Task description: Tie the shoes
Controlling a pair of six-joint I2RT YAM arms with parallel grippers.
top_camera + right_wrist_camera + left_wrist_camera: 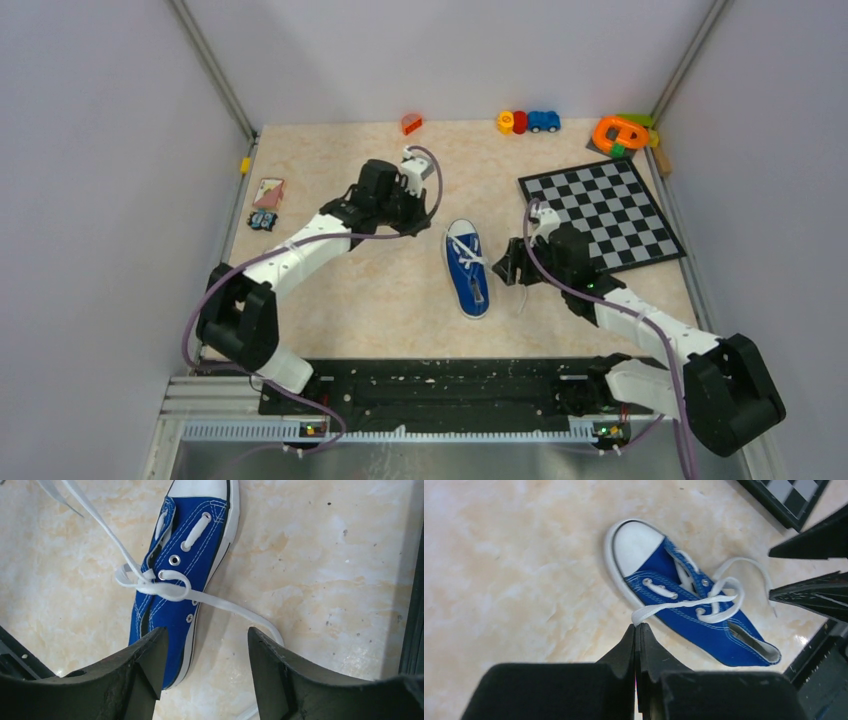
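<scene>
Shoe [467, 268] lies mid-desk [380, 300], toe away. Left hand [636, 630] pinches one lace [674, 605] end; right hand [206, 632] gapes, empty. Risk: pulling now slackens the loose knot or drags the shoe.

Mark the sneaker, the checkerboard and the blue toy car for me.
sneaker [467, 272]: top external view, on the laced middle of the blue upper.
checkerboard [601, 212]: top external view, on its central squares.
blue toy car [544, 121]: top external view, on its body.
</scene>
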